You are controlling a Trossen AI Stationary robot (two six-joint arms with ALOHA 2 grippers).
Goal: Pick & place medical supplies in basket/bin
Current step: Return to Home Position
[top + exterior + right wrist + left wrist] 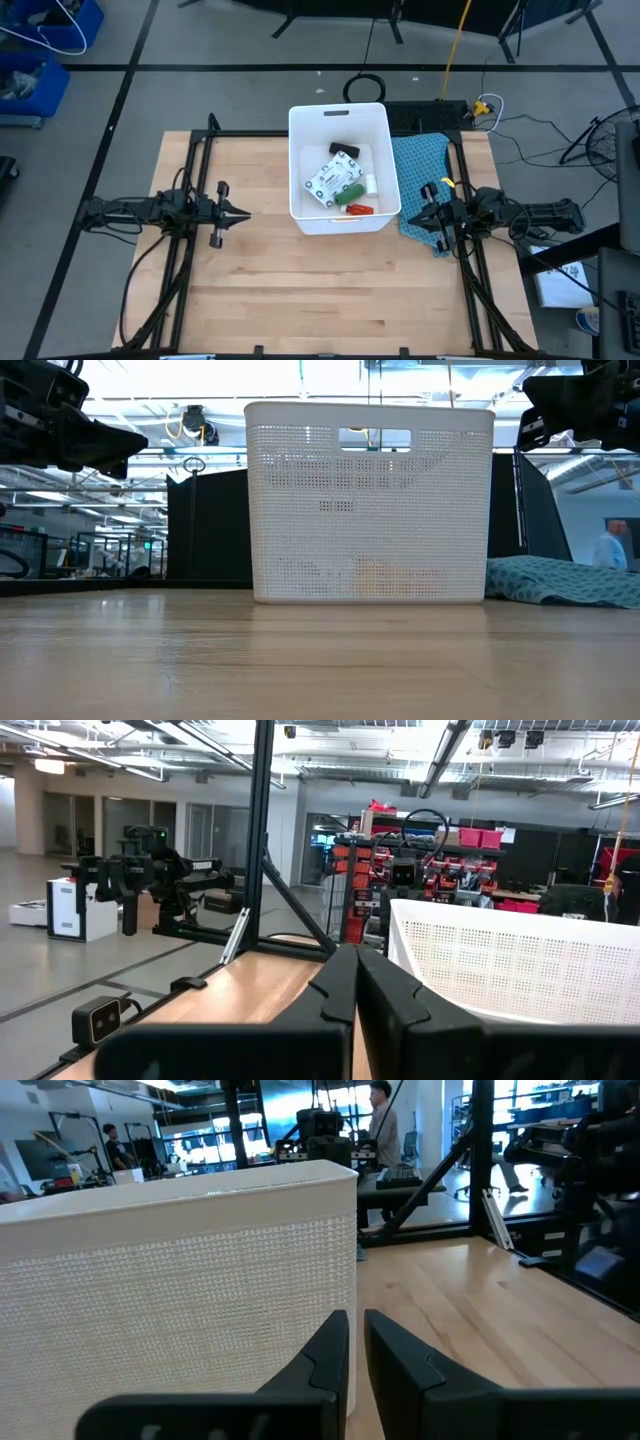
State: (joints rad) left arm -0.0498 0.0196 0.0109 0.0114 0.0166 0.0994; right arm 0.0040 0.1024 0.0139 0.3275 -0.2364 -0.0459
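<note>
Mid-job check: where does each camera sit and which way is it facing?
High: overhead, straight down; left gripper and right gripper flank the white bin on the table.
Low: table height, level at the bin's wall; arms in upper corners.
Left wrist: past left gripper, toward the bin.
Right wrist: past right gripper, alongside the bin.
Shared: every view shows the bin.

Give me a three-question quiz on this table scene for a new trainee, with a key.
1. True or false: the white packet with green print lies outside the bin.
2. The blue-green cloth lies: A) inside the bin; B) beside the bin, on the side of the right arm; C) on the left arm's side.
3. Seen from above, which arm's jaws hang over the cloth?

Key: 1 false, it lies in the bin; 2 B; 3 the right arm's.
</note>
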